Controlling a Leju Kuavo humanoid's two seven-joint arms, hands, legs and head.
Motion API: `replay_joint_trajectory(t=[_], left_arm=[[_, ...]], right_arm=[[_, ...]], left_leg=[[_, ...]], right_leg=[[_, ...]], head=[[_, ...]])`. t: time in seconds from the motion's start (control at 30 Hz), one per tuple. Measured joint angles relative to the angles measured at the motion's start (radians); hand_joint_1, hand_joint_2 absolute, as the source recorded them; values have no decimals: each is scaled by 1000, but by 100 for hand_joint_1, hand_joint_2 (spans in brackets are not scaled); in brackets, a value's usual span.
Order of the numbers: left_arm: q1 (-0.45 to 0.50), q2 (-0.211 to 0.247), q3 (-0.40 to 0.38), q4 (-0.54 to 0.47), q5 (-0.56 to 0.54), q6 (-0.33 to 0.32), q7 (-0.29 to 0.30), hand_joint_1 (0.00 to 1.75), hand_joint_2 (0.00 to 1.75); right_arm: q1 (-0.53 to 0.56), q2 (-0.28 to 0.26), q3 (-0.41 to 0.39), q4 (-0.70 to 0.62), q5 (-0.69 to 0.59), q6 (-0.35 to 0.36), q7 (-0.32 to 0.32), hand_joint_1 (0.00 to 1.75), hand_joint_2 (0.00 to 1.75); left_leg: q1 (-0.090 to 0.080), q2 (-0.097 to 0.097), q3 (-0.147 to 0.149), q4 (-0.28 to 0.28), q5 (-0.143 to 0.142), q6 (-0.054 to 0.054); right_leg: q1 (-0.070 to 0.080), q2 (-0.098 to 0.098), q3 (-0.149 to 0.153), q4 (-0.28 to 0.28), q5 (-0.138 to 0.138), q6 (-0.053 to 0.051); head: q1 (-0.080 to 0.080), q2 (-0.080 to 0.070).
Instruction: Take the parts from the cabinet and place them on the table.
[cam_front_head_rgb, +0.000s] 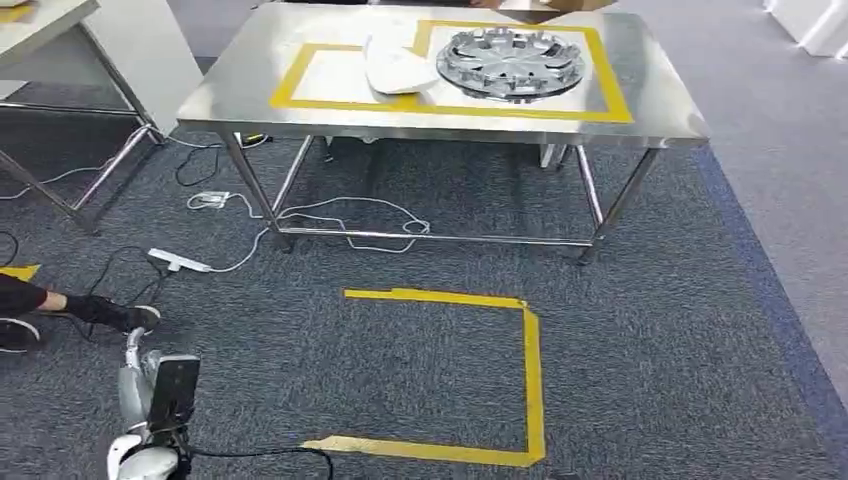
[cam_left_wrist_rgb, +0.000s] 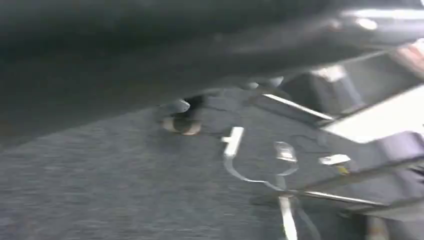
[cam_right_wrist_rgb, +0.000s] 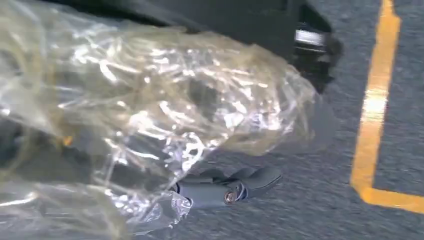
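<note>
So: right hand (cam_right_wrist_rgb: 225, 190) fingers' hold unclear | left fingers' state unclear | wheel cover (cam_front_head_rgb: 512, 62) sat on bench (cam_front_head_rgb: 250, 85)

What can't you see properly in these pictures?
- What is inside the clear plastic bag: right wrist view, crinkled shiny wrap hides it.
- Most of the right hand: the same bag covers it, so its hold can't be told.
- The left hand: left wrist view is smeared by blur.
- The white part beside the hubcap on the table: head view, too small to name.
</note>
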Motion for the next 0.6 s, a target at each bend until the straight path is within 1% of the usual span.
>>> replay_joint_trajectory(t=[0.03, 0.07, 0.1, 0.13, 0.17, 0.2, 0.23, 0.27, 0.3, 0.33, 0.37, 0.4, 0.43, 0.47, 0.5, 0.53, 0.57, 0.6], left_arm=[[0, 0, 12, 20, 2, 0, -3, 0, 0], [1, -2, 22, 37, 3, -2, -3, 0, 0], [2, -4, 31, 51, 3, -7, -2, 0, 0], [1, -5, 42, 66, 0, -21, 4, 0, 0], [-2, -6, 56, 92, -5, -36, 15, 0, 0], [-8, -6, 71, 123, -10, -40, 12, 0, 0], [-14, -6, 88, 156, -16, -43, 9, 0, 0], [-19, -6, 104, 189, -23, -45, -1, 0, 0], [-29, -3, 121, 230, -27, -51, -15, 0, 0], [-41, 1, 141, 281, -28, -58, -27, 0, 0], [-46, 4, 157, 315, -27, -61, -32, 0, 0], [-50, 9, 175, 347, -26, -66, -32, 0, 0], [-58, 13, 189, 378, -29, -67, -32, 0, 0], [-67, 17, 200, 424, -35, -67, -29, 0, 0], [-72, 24, 214, 470, -39, -68, -24, 0, 0], [-76, 31, 228, 517, -43, -66, -21, 0, 0], [-79, 38, 240, 554, -47, -63, -19, 0, 0], [-80, 42, 250, 588, -46, -68, -18, 0, 0]], right_arm=[[0, 0, 0, 0, 0, 0, 0, 0, 0], [0, 0, 0, 0, 0, 0, 0, 0, 0], [1, -1, 0, 0, 0, 0, 0, 0, 0], [1, -2, 0, 0, 0, -1, 0, 0, 0], [1, -2, 0, 0, 0, -1, 0, 0, 0], [0, -2, 0, 0, 0, -1, 0, 0, 0], [-3, -3, 0, 0, 0, 3, 0, 0, 0], [-5, -4, 0, 0, -2, 17, 0, 0, 0], [-6, -6, 0, 0, -4, 31, -1, 0, 0], [-4, -9, 0, 0, -4, 40, -2, 0, 0], [-1, -11, 0, 0, -4, 44, -2, 0, 0], [1, -11, 0, 0, -4, 47, -1, 0, 0], [1, -13, 0, 0, -5, 53, 0, 0, 0], [1, -15, -1, -1, -5, 56, 2, 0, 0], [2, -16, -1, -1, -4, 57, 3, 0, 0], [4, -16, -1, -1, -3, 57, 4, 0, 0], [6, -16, -1, -1, -3, 56, 5, 0, 0], [8, -16, -1, -1, -3, 56, 6, 0, 0]], left_leg=[[-1, 0, -14, 2, 11, 0], [-3, 1, -28, 3, 22, 0], [-4, 2, -42, 3, 33, 0], [-6, 2, -54, 4, 42, -1], [-8, 2, -63, 5, 50, -3], [-10, 1, -68, 5, 57, -6], [-13, 2, -68, 6, 61, -10], [-16, 3, -71, 10, 66, -15], [-15, 4, -73, 10, 75, -21], [-13, 6, -74, 9, 80, -27], [-13, 6, -74, 9, 82, -32], [-10, 4, -79, 17, 74, -37], [-10, -2, -89, 44, 34, -44], [-5, -2, -109, 102, -20, -50], [0, -2, -132, 179, -71, -56], [4, -2, -157, 262, -109, -61], [6, -2, -166, 307, -118, -65], [9, -2, -153, 300, -102, -68]], right_leg=[[0, 0, -16, 74, -30, 3], [0, 0, -23, 129, -22, 4], [0, 0, -14, 146, 17, 4], [0, 0, 16, 123, 63, 0], [1, 0, 68, 60, 94, -6], [3, 0, 138, -36, 97, -15], [6, 0, 209, -131, 65, -24], [7, -1, 254, -198, 44, -26], [9, -1, 244, -211, 35, -28], [10, 0, 240, -209, 36, -31], [9, 1, 238, -214, 42, -41], [1, -1, 237, -221, 54, -50], [2, 2, 231, -221, 59, -57], [1, 2, 224, -220, 64, -64], [2, 5, 217, -220, 70, -64], [3, 10, 210, -218, 76, -64], [3, 18, 207, -214, 81, -62], [2, 27, 202, -208, 84, -59]], head=[[-1, 0], [0, 0], [-1, 0], [0, 0], [0, 0], [-1, 0], [-1, 0], [-2, 0], [-2, 0], [-1, 0], [0, 0], [2, 0], [-3, 0], [-8, 0], [-7, 0], [-6, 0], [-7, 0], [-7, 0]])
